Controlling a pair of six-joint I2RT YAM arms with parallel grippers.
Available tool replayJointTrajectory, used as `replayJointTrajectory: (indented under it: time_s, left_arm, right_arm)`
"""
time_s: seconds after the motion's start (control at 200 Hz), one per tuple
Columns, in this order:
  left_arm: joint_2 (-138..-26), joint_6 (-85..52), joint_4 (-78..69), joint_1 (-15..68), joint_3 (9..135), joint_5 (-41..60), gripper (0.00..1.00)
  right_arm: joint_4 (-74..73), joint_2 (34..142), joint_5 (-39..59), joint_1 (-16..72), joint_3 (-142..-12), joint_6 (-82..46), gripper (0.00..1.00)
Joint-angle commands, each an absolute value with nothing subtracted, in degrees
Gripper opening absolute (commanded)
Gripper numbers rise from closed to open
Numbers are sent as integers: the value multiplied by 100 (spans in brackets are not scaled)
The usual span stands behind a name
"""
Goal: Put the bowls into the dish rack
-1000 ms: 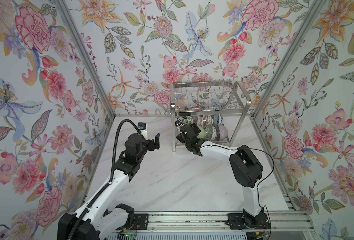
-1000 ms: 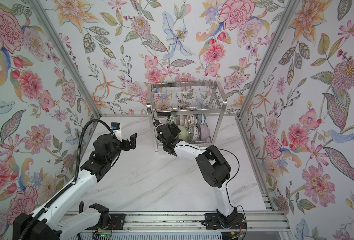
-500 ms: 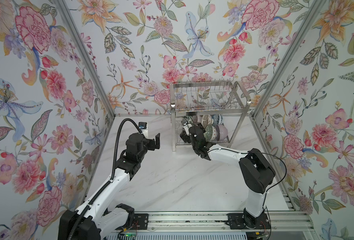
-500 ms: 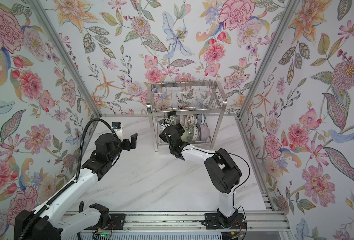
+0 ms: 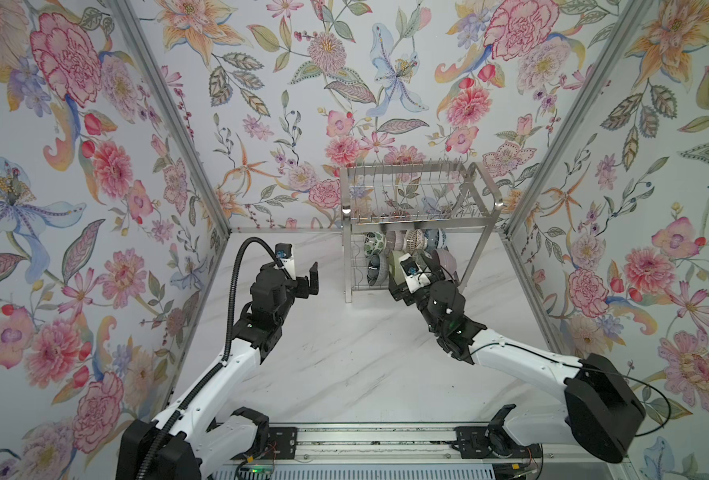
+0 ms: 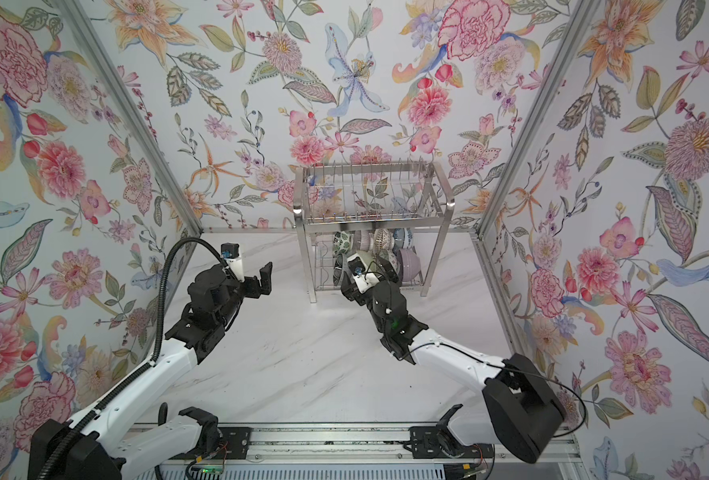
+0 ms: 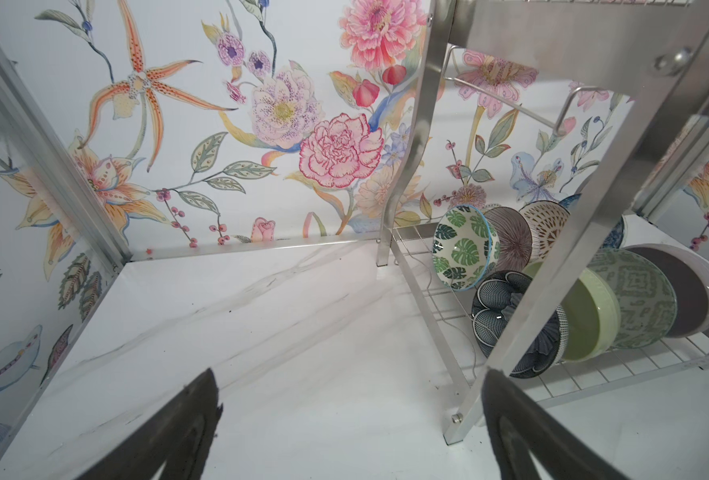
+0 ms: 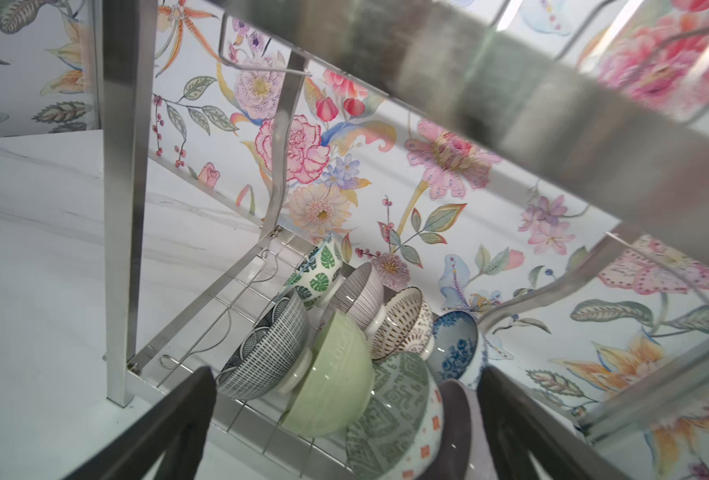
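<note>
On the pale green bowl runs embossed lettering.

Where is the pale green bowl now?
In both wrist views the pale green bowl stands on edge on the dish rack's lower shelf, front row, between the navy bowl and the grey-green geometric bowl.

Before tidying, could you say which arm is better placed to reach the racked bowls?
Right, probably: the open right fingers are at the round ceramic bowls in the shiny steel wire rack; left fingers hover outside.

Dish rack lower shelf crammed with bowls; front leg bars side entry; tabletop open.
</note>
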State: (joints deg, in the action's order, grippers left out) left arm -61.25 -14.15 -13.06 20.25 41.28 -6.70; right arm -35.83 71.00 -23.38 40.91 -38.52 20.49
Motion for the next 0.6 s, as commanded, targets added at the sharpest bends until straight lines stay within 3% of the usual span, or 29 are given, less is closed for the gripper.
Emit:
replayJointTrajectory:
  time_s: [0.0, 0.11, 0.26, 0.435, 0.596]
  left_arm:
    - [-6087, -1178, -2097, 1967, 3652, -1542, 99]
    - [-6221, -915, -3045, 1951, 3055, -2318, 99]
    - [-6636, -448, -4515, 1890, 2265, -2790, 99]
    - [-7006, -446, -4827, 1733, 2048, -3146, 99]
    - [-7474, -152, -5601, 1443, 1837, -3025, 100]
  right_arm:
    - [-3140, 6346, -2924, 3542, -3361, 1606, 99]
    - [-2600, 5531, -2848, 2553, -2601, 689, 99]
    - [-2951, 4968, -2542, 1520, -1571, -20, 99]
    - [-4154, 5661, -2445, 1129, -939, 352, 99]
    - [-4676, 6794, -2061, 923, -1160, 247, 99]
